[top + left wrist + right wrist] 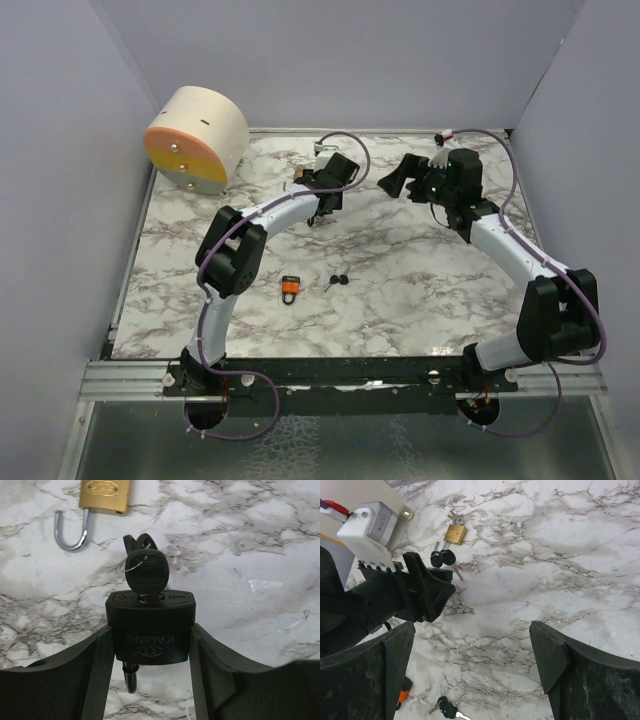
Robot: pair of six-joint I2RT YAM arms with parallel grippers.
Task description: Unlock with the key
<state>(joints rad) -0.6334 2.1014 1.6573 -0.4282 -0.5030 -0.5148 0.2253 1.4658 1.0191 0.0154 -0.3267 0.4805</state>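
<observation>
Left pincer (150, 631) grips the black padlock (150, 640) by its sides, 1 key (146, 572) in its keyhole; right pincer (471, 630) gapes wide, holding nothing.

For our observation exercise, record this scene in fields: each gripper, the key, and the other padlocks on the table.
left gripper: shut on the black padlock
key: inserted in the black padlock's keyhole
right gripper: open, empty
brass padlock: on the marble table, shackle open
orange padlock: on the table, loose keys beside it, not touching
</observation>
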